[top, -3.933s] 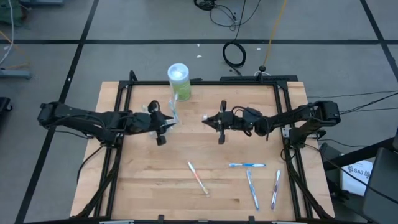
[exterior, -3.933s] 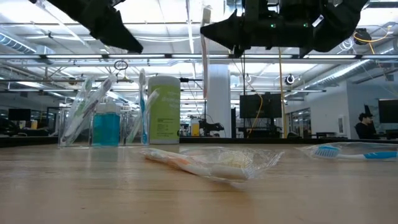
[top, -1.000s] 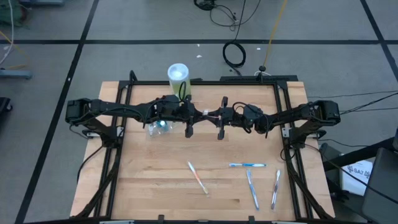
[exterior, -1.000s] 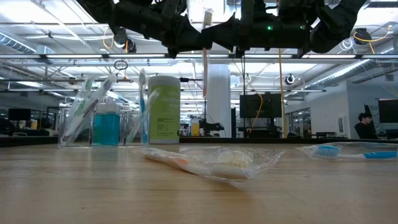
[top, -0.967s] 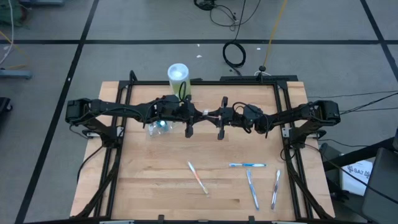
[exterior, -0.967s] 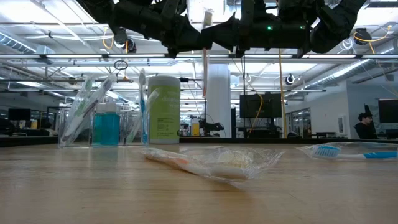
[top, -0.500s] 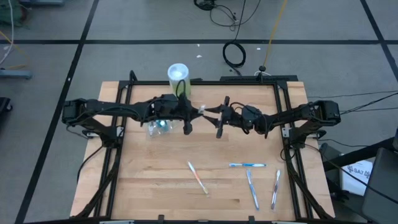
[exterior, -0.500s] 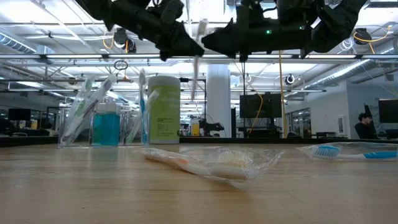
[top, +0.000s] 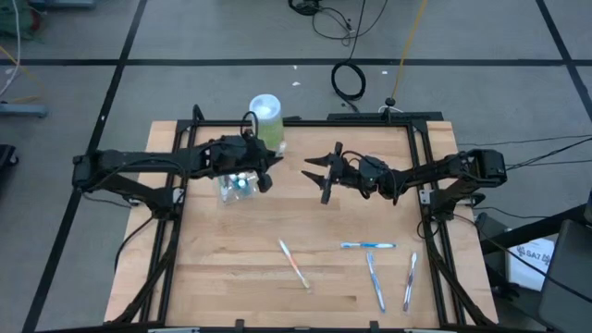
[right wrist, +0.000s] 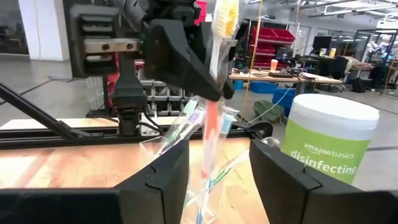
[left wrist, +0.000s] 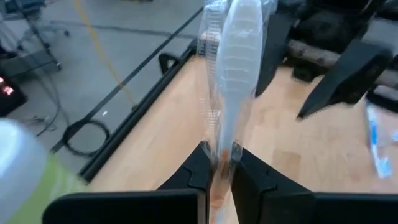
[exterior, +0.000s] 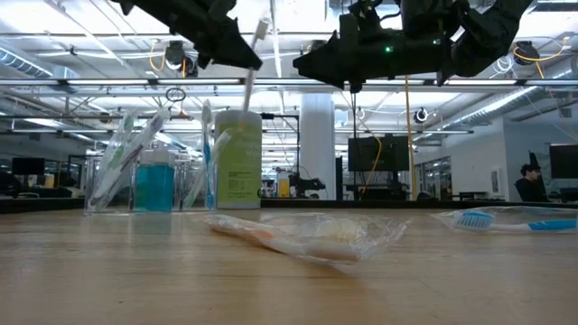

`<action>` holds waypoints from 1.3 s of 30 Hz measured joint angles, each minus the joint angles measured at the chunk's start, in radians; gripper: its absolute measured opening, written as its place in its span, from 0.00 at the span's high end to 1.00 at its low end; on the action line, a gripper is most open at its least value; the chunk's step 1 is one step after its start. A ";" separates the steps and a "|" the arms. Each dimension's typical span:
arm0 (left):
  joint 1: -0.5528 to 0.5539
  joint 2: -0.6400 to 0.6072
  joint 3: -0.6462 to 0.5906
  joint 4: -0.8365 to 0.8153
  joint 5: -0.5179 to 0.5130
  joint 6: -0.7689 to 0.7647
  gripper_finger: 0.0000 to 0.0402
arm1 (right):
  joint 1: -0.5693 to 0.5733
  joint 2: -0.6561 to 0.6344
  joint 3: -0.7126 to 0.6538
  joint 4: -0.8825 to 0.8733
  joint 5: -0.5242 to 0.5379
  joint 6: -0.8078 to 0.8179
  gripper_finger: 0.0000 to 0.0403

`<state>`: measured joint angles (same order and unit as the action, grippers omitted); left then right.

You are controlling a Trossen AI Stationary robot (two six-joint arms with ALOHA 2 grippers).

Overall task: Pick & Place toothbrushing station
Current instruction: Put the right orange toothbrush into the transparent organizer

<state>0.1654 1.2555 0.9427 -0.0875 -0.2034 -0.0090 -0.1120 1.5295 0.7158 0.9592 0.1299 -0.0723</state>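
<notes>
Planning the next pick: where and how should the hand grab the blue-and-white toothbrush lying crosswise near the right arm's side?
Grip the blue-and-white toothbrush at mid-handle, coming straight down from above with the fingers across its slim shaft. It lies flat on the table, clear of the neighbouring toothbrushes.

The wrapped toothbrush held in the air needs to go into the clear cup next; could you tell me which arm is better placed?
Left: its gripper grips the toothbrush near the cup; the right gripper is open.

My overhead camera looks straight down; my table-level one looks across, sharing the green white-lidded container [top: 266,121] at 11 o'clock.
</notes>
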 joint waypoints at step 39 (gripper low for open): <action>-0.006 -0.135 -0.283 0.055 -0.184 -0.183 0.91 | 0.000 0.000 0.000 -0.010 -0.002 0.008 0.59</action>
<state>0.1594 1.1210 0.6597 -0.0324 -0.3874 -0.1925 -0.1116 1.5295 0.7162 0.9494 0.1276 -0.0647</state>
